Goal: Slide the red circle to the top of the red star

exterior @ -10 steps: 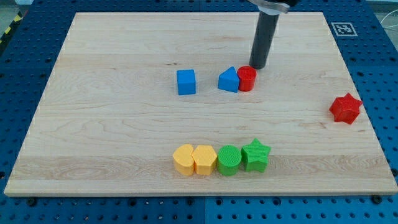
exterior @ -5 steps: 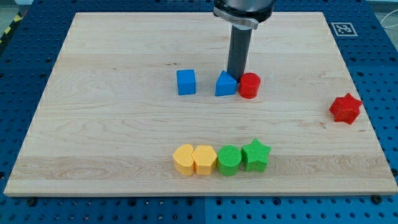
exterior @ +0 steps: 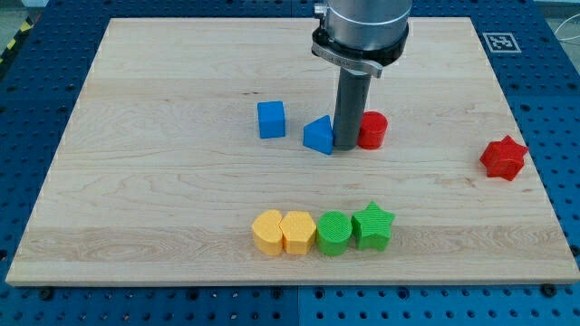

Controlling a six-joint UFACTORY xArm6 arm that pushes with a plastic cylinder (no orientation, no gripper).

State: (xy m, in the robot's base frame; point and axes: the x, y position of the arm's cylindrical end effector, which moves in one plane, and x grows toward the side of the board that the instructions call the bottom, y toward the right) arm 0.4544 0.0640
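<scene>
The red circle (exterior: 372, 130) lies near the board's middle, well to the left of the red star (exterior: 503, 158), which sits near the view's right edge. My tip (exterior: 345, 147) stands between the blue triangle (exterior: 318, 136) and the red circle, touching or nearly touching both. The rod hides the circle's left edge.
A blue cube (exterior: 271, 119) lies left of the triangle. A row of a yellow heart (exterior: 267, 232), a yellow hexagon (exterior: 298, 233), a green circle (exterior: 333, 233) and a green star (exterior: 372, 225) sits near the view's bottom. The wooden board (exterior: 136, 181) ends just right of the red star.
My tip moved left and down from above the red circle into the gap between it and the blue triangle. The triangle shifted left and turned; the circle shifted right and down.
</scene>
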